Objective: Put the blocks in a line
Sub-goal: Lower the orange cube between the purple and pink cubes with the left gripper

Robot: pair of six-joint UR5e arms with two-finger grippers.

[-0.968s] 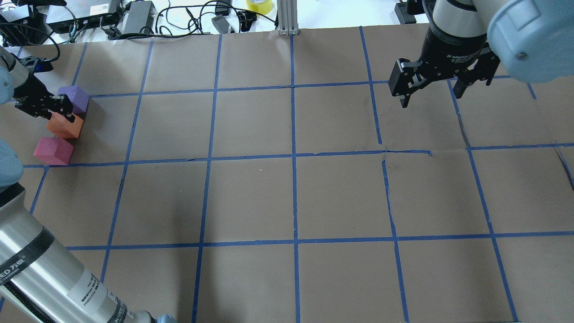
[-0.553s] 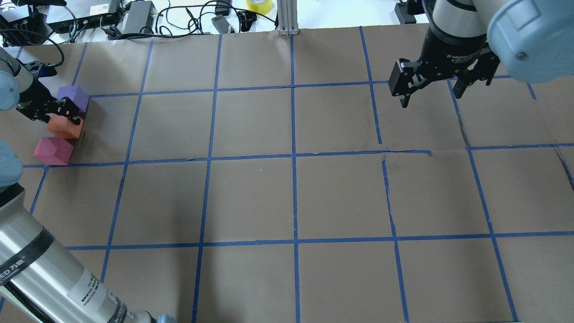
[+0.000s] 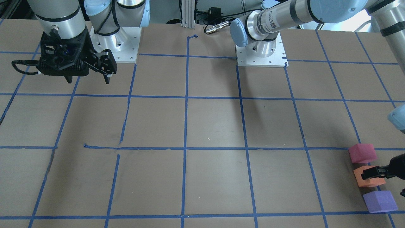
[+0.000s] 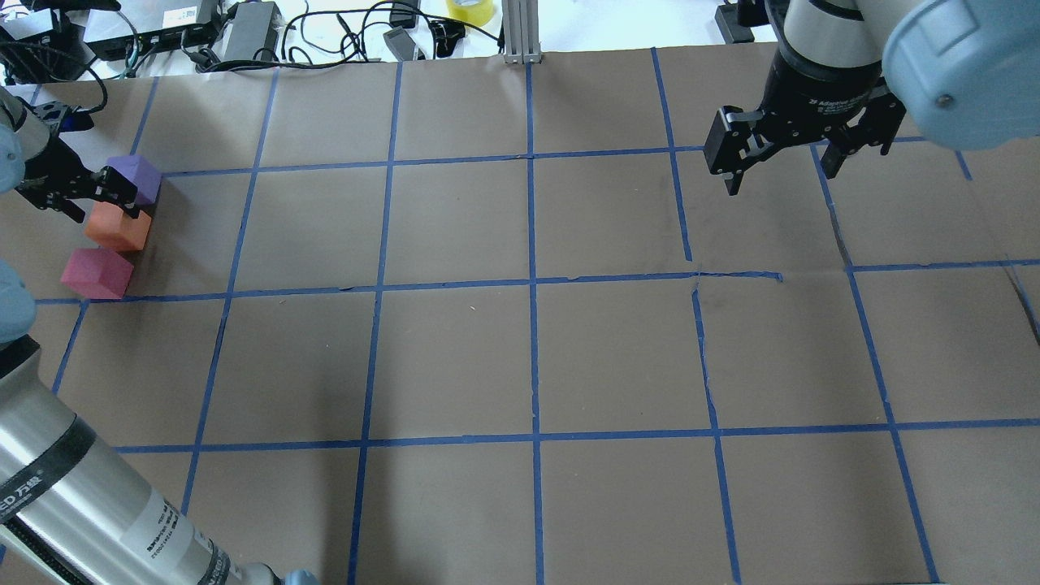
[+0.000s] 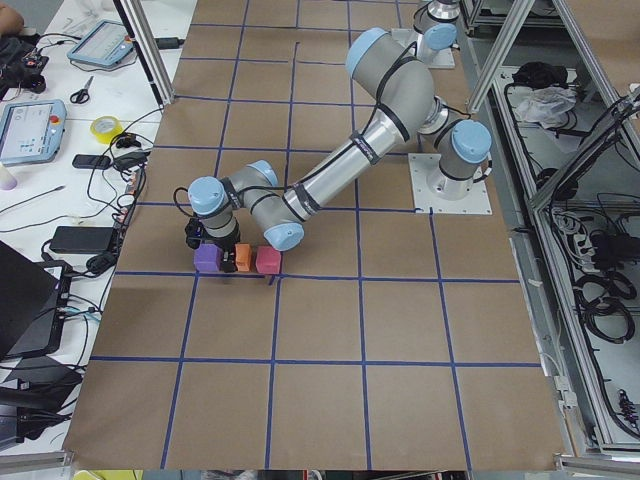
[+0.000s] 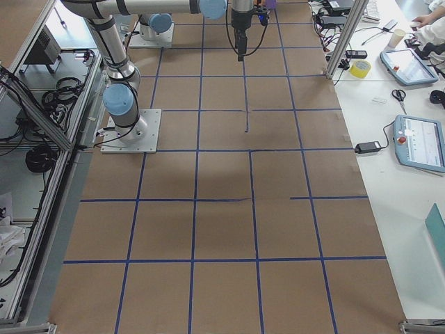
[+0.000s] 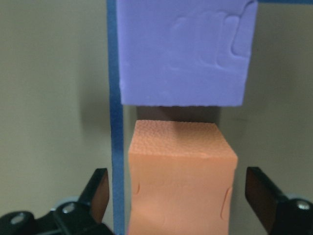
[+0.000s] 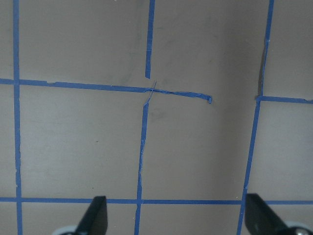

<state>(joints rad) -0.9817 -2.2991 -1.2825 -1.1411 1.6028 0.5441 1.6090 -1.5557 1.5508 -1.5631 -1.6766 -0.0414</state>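
Three cubes stand in a short row at the table's far left: purple block, orange block, pinkish-red block. They also show in the front-facing view: purple block, orange block, pinkish-red block. My left gripper is open, its fingers on either side of the orange block with gaps, not touching it. The purple block lies just beyond the orange one. My right gripper hangs open and empty over the far right of the table.
Brown paper with a blue tape grid covers the table. Cables, power bricks and a yellow tape roll lie past the far edge, beside an aluminium post. The arm bases stand on the robot's side.
My left gripper has opened wide around the orange block and risen slightly. The three blocks and my right gripper have not moved.
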